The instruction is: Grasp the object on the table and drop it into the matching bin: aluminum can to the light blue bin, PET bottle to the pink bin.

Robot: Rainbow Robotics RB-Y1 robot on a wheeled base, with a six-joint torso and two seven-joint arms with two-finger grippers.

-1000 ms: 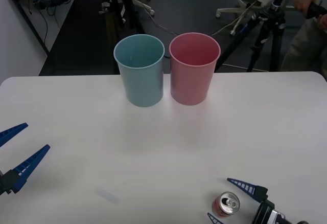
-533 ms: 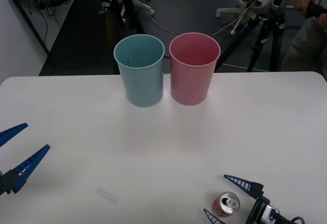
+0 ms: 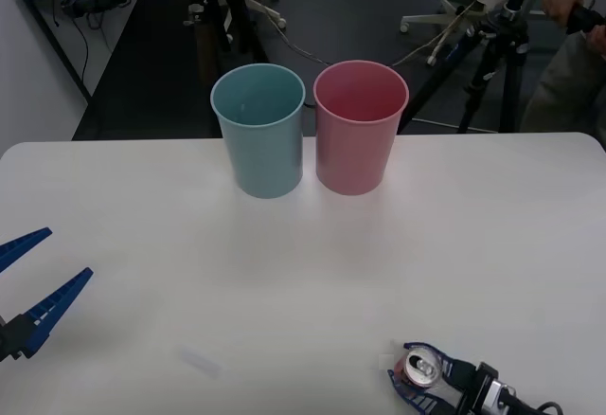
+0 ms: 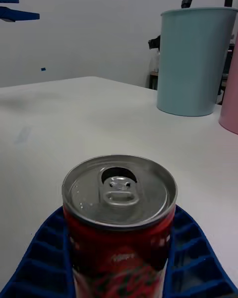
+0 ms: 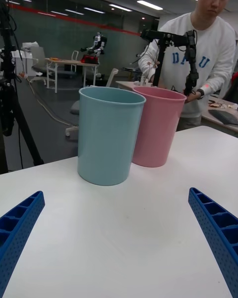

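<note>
**Right gripper clamping the red can at the near edge of the table**

At the near left, the left gripper is hanging over the white table with its blue ribbed fingers spread wide apart, gripping nothing. Farther back, around the middle of the far side, the light blue bin is standing upright, and the pink bin is standing just to its right, the two nearly touching. Both bins are sitting close to the table's far edge. At the near right, the right gripper is closing its blue fingers against both sides of the aluminum can. The can is standing upright on the table, its silver top and pull tab facing up, well apart from the bins. In the right wrist view, the red can is sitting between the ribbed pads.
</note>
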